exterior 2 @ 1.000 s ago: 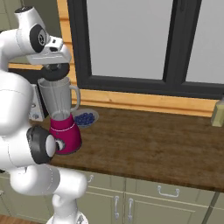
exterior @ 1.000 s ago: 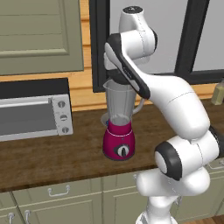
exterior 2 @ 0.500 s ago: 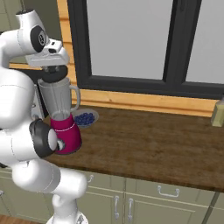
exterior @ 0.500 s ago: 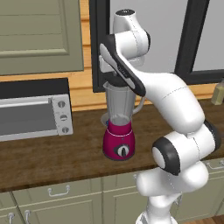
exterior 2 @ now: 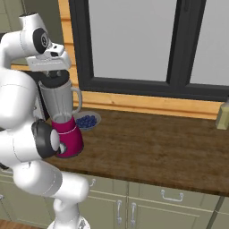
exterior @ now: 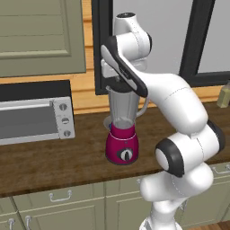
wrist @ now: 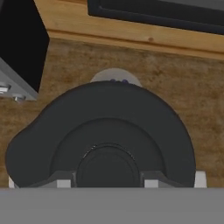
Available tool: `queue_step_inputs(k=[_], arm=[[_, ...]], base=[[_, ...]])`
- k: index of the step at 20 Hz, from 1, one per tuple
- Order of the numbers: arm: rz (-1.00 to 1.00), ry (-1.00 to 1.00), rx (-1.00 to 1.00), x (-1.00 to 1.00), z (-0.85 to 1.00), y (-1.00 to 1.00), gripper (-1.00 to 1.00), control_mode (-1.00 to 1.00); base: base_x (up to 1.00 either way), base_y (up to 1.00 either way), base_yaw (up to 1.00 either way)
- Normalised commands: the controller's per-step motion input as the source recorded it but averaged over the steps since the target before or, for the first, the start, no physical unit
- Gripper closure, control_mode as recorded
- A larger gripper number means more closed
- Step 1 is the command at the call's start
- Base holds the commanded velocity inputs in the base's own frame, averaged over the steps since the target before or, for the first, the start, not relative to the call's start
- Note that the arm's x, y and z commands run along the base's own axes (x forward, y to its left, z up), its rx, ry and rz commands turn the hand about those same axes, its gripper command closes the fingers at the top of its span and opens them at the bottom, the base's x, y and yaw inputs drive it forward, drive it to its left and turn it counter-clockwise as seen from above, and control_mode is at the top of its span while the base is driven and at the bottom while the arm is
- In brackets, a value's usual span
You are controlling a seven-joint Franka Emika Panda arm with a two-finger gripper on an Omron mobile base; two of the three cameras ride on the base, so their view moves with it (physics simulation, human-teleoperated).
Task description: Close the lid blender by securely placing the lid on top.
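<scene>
One blender [exterior: 122,134] stands on the wooden desk [exterior: 54,166], between the toaster oven [exterior: 33,117] and the window. Its lid [wrist: 103,135] is at the top of the jar — seen from above it covers the rim, but I cannot tell if it sits fully. The hand [exterior 2: 53,76] is directly over the lid; I cannot tell whether its fingers grip it or are apart. Behind the blender is a plate [exterior 2: 88,120] with blueberries.

Dark wood counter [exterior 2: 152,152], black-framed window [exterior 2: 134,44], grey-green cabinets [exterior: 58,206].
</scene>
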Motion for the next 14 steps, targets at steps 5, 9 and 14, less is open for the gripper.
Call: queue_step_inputs(k=[5, 9, 14], arm=[[0.00, 0.03, 0.00, 0.00, -0.04, 0.00, 1.00, -1.00], [0.00, 0.04, 0.00, 0.00, -0.11, 0.00, 1.00, -1.00], [0.00, 0.16, 0.00, 0.00, -0.07, 0.00, 1.00, -1.00]], base=[[0.00, 0.00, 0.00], [0.00, 0.00, 0.00], [0.00, 0.00, 0.00]])
